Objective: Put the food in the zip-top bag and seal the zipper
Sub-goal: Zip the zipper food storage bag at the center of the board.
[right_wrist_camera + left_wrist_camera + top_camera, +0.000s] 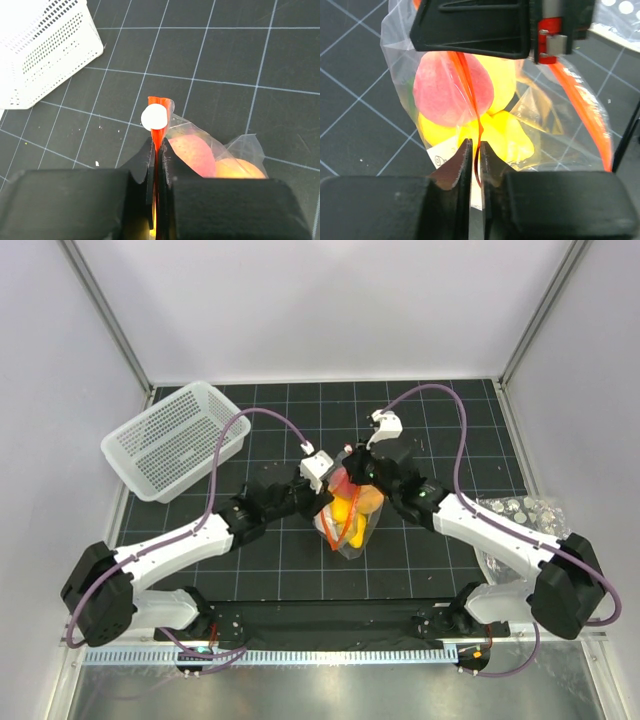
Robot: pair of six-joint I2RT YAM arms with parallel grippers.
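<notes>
The zip-top bag (352, 530) stands at the middle of the mat between both arms, holding the food: a pink-red peach (447, 90) and yellow pieces (507, 137). Its red-orange zipper (475, 107) runs along the mouth. My left gripper (475, 150) has its jaws a narrow gap apart, with the zipper strip hanging loose between them. My right gripper (158, 150) is shut on the zipper (157, 134) just below its end, where a white round tab (154, 117) sits. In the right wrist view the peach (192, 155) and an orange piece (240, 171) show through the plastic.
A white perforated basket (175, 440) lies tilted at the back left. A clear plastic sheet with white dots (520, 510) lies at the right edge by the right arm. The black gridded mat (270, 560) covers the work area.
</notes>
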